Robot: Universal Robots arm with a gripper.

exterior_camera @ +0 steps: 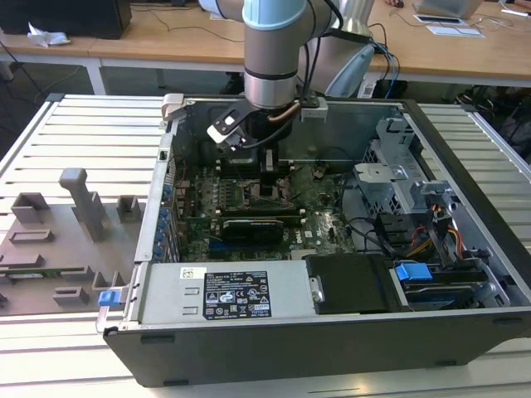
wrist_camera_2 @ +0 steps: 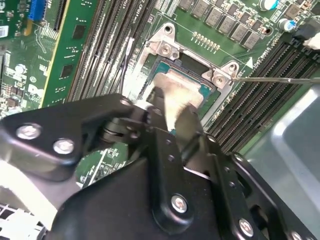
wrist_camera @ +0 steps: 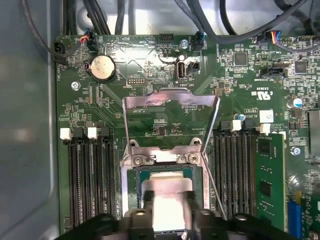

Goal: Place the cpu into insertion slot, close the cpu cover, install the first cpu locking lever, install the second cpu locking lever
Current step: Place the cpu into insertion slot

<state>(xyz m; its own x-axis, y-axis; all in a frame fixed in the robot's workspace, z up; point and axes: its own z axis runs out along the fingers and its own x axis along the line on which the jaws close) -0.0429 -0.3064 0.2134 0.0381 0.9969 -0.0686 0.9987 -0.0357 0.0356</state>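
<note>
Fingers (wrist_camera: 135,222) of my gripper (wrist_camera: 169,215) are part-open and closing just above the cpu (wrist_camera: 167,186), right below me in or just over the insertion slot (wrist_camera: 200,185); it looks light, stiff, slick-topped and fragile beneath, so its edges seem the only safe hold.

Case: open dark PC tower (exterior_camera: 332,348) lying on its side on slatted metal surface (exterior_camera: 91,133).
Board: green mobo (wrist_camera: 240,80); coin battery (wrist_camera: 102,68) near one edge; black RAM slots (wrist_camera: 87,185) in two banks.
RAM: one green stick (wrist_camera: 269,185) seated at outer end of one bank.
PSU: silver box w/ label (exterior_camera: 224,292) along case wall nearest exterior cam.
Drive bay: blue tab (exterior_camera: 412,271), exterior view's right.
Cables: black bundle (wrist_camera: 125,15) past board edge.
Fixture: grey tray (exterior_camera: 58,240) w/ blocks, beside case, exterior view's left.
Bkgd: wooden desks (exterior_camera: 166,37).
</note>
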